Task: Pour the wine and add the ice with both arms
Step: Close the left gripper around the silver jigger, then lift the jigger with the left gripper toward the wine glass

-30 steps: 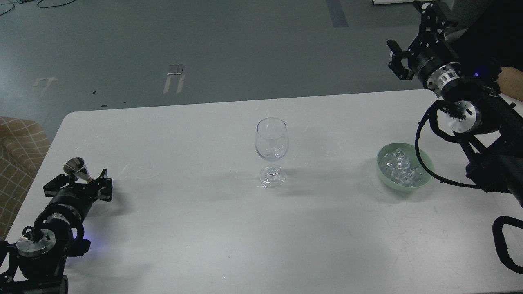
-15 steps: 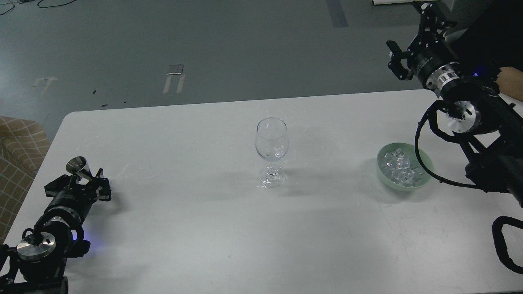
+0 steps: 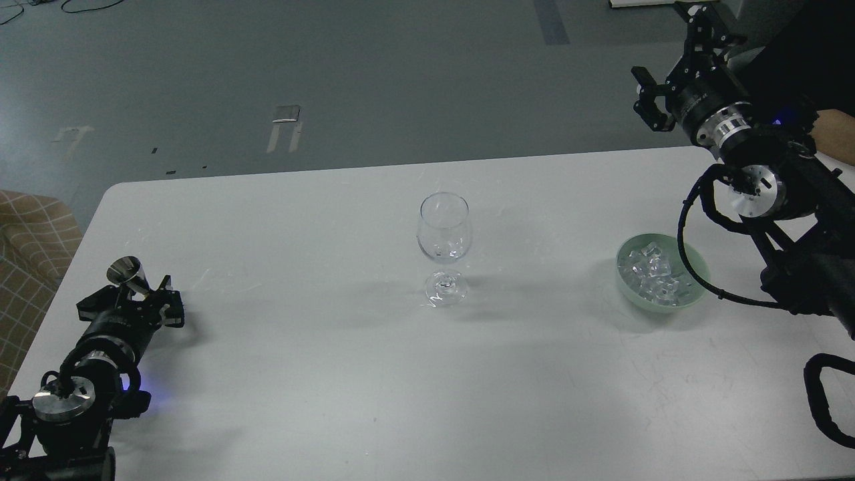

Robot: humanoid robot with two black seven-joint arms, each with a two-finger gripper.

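White table [image 3: 320, 374], bare across most of its top. Right arm [image 3: 795, 220] raised over the far right corner; its right gripper [image 3: 658, 100] hangs clear of the table, fingers apart, empty. Left arm [image 3: 87, 361] low at your near left edge; left gripper [image 3: 137, 304] is closed on a small metal measuring cup [image 3: 130, 275], mouth up and tipped slightly.

Wine glass [image 3: 444, 244] upright at centre, looks empty. Thin and top-heavy, I judge; pour without touching the rim.

Green bowl [image 3: 695, 294] right of the glass, well apart, just beside the right arm's cable.

The ice [image 3: 651, 274] is heaped in the bowl. Expect hard, slick, light cubes; pinch one flat-to-flat, on an upper cube, and release low in the glass.
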